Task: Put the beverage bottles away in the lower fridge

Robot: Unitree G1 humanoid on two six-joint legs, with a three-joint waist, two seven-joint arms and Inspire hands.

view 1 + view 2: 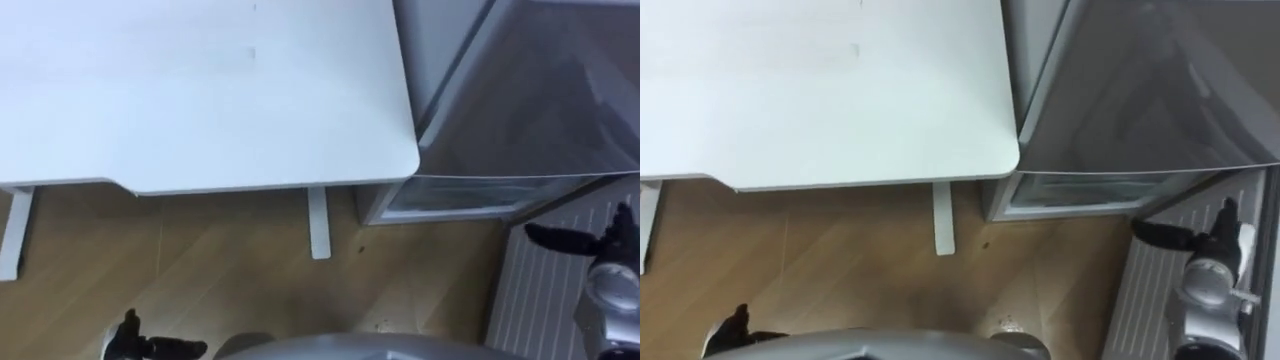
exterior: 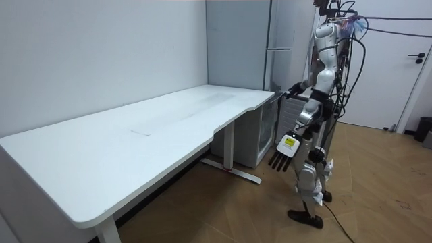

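The grey fridge (image 1: 540,90) stands just right of the white table (image 1: 200,90), and I stand in front of it. At its foot a clear-fronted lower compartment (image 1: 470,195) shows. A white ribbed panel (image 1: 540,290), perhaps the inside of the open lower door, lies below it at the right. My right hand (image 1: 575,240) hovers over that panel with its dark fingers spread and holds nothing. My left hand (image 2: 282,156) hangs at my side with straight fingers, also empty, and shows at the bottom left as left hand (image 1: 140,345).
The table's white legs (image 1: 318,225) stand on the wooden floor close to the fridge. In the room view the long table (image 2: 135,135) runs along the wall, the fridge (image 2: 239,47) stands at its far end, and a door (image 2: 405,61) is behind me.
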